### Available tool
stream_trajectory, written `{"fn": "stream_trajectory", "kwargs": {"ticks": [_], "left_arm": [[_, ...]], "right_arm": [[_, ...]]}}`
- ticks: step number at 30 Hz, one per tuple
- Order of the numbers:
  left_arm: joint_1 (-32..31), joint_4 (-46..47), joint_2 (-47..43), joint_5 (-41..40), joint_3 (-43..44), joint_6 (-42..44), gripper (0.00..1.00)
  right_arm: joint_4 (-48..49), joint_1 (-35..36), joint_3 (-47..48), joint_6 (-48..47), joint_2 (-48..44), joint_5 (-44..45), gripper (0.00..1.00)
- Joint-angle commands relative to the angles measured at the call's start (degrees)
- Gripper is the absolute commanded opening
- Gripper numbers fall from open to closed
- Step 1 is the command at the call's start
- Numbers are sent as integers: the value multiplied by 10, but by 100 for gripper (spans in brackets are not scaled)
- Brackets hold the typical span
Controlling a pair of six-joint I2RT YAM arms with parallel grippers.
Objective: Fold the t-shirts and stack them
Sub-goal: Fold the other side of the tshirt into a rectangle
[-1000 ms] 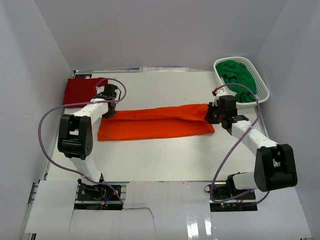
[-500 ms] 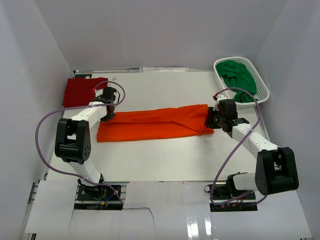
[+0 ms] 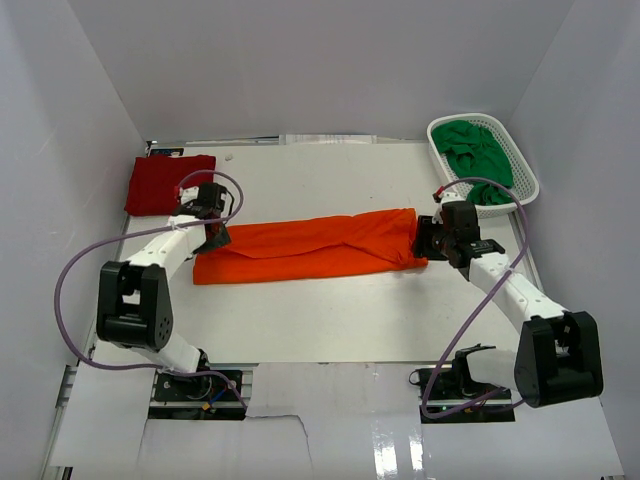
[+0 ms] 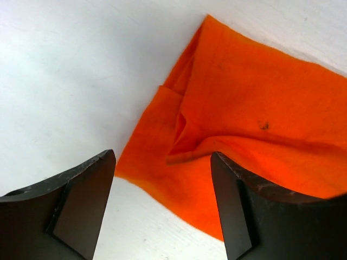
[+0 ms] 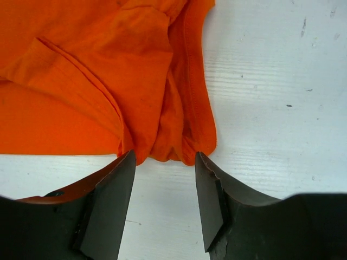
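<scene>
Note both grippers empty, jaws spread: left gripper (image 4: 161, 157) and right gripper (image 5: 164, 156) sit at opposite ends of the orange t-shirt (image 3: 310, 248), a long strip that by your judgement needs further folds. Beyond the left lies the dark red t-shirt (image 3: 165, 185), folded; beyond the right, the green t-shirt (image 3: 470, 150), crumpled in its basket (image 3: 522, 165).

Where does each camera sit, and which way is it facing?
Top external: above and behind the bases, looking down on the table; left gripper and right gripper flank the orange t-shirt.
Left wrist: on that wrist, facing down at the shirt's left end; its open fingers show.
Right wrist: likewise, over the right end; open fingers show.
Shared: every view sees the orange t-shirt.
</scene>
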Motion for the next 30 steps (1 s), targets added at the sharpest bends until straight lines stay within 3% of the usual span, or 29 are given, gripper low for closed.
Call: {"fn": "stream_trajectory", "kwargs": {"ticks": [1,4,9,14,22,30], "left_arm": [[2,-10,-95,-67,-12,-11,82],[1,22,-107,-46,-7,15,82],[2,20,-32,-5,53,6,82],[28,39,38,106,93,-12,78],[122,103,87,226,79,-8,69],[149,154,86,330,46,11,66]], "right_arm": [[26,-1,34,2,1,-33,54],[41,1,53,0,28,-74,54],[60,6,98,1,95,-147,53],[92,20,142,12,158,-198,53],[87,49,184,8,180,-181,53],[76,50,192,-7,187,-172,52]]}}
